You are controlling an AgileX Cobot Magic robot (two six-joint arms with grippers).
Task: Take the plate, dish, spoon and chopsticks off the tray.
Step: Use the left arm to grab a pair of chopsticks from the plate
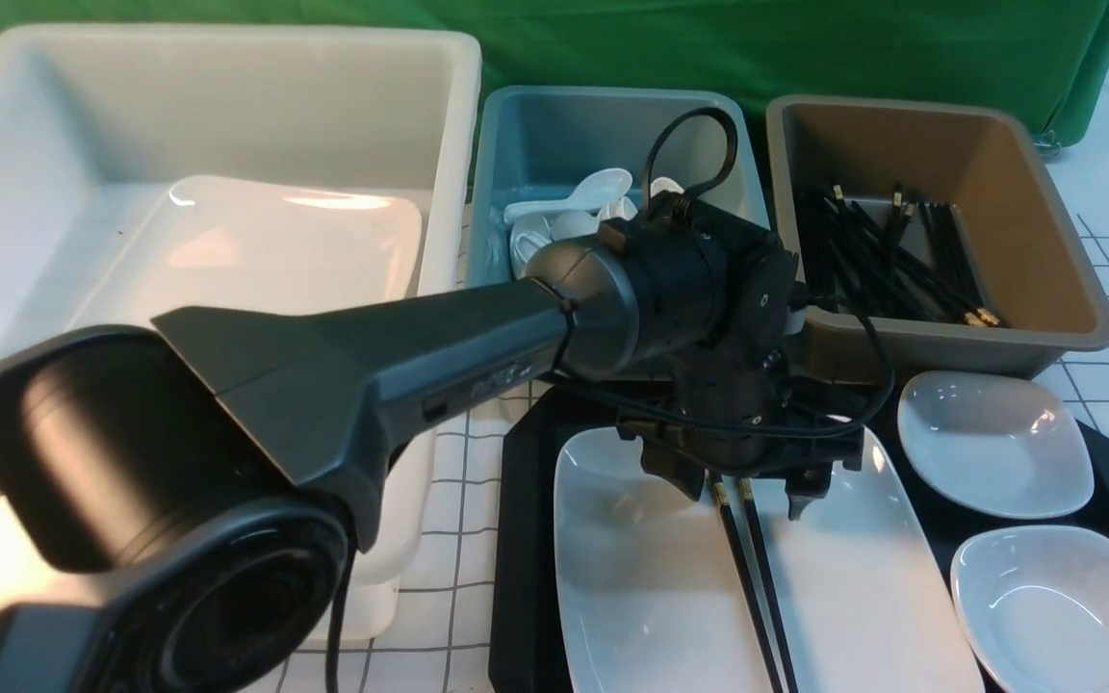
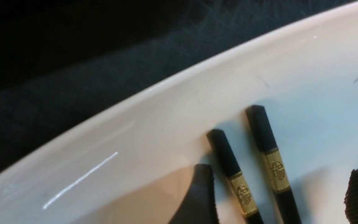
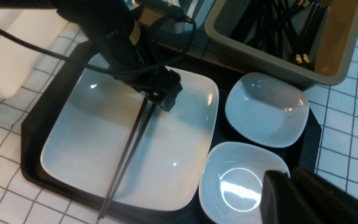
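The black chopsticks (image 1: 752, 577) lie side by side on the large white plate (image 1: 651, 577), which rests on the black tray (image 1: 521, 539). My left gripper (image 1: 742, 491) hangs open just over their gold-banded ends (image 2: 272, 168), one finger on either side and neither touching them. Two small white dishes (image 1: 994, 443) (image 1: 1060, 606) sit on the tray's right part. My right gripper (image 3: 291, 175) hovers by the nearer dish (image 3: 238, 180), fingers together and empty. White spoons (image 1: 603, 188) lie in the blue tub; none shows on the tray.
Left of the tray stands a big white tub (image 1: 439, 144) holding another white plate (image 1: 275, 241), and behind the tray stand a blue tub (image 1: 535, 135) and a brown tub (image 1: 1026, 221) with several black chopsticks. My left arm (image 1: 372, 366) stretches across the foreground. A white gridded cloth (image 1: 458, 500) covers the table.
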